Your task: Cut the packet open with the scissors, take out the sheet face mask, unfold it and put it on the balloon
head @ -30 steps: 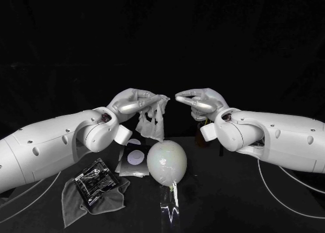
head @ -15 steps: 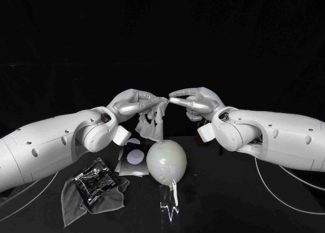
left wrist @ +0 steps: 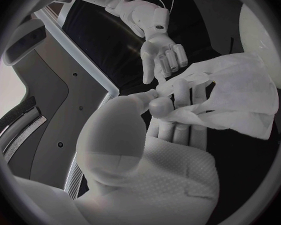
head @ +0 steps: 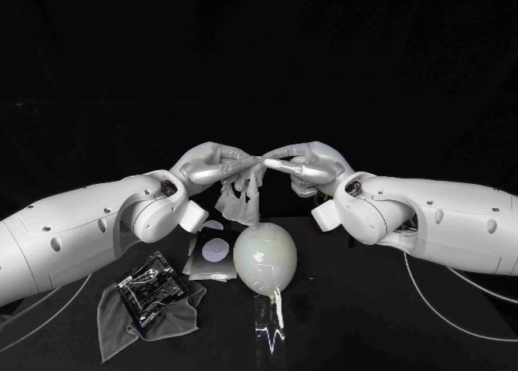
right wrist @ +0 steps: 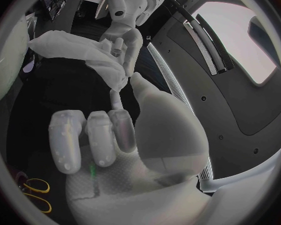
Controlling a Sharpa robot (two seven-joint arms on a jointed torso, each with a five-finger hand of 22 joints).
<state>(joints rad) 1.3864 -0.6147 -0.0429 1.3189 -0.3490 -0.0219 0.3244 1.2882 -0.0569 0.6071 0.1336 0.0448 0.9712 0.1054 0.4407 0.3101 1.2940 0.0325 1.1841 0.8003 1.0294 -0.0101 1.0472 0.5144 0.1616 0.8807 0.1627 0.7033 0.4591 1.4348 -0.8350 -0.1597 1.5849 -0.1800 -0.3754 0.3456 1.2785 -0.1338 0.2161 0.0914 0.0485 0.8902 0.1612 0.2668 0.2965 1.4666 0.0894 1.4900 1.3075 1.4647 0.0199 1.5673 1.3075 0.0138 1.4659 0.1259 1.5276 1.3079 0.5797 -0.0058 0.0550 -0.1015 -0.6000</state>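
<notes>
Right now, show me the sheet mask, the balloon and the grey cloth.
sheet mask [head: 239,199]: head view, on its hanging middle.
balloon [head: 266,256]: head view, on the middle of its body.
grey cloth [head: 125,321]: head view, on its bare lower part.

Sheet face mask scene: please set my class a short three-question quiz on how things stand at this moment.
1. True or false: the sheet face mask lies flat on the balloon.
2. Short answer: which robot hand holds the mask?
3. The packet rests: A) on the grey cloth; B) on the balloon; C) in the left robot hand.
Key: 1 false, it hangs above the balloon; 2 left; 3 A.
</notes>
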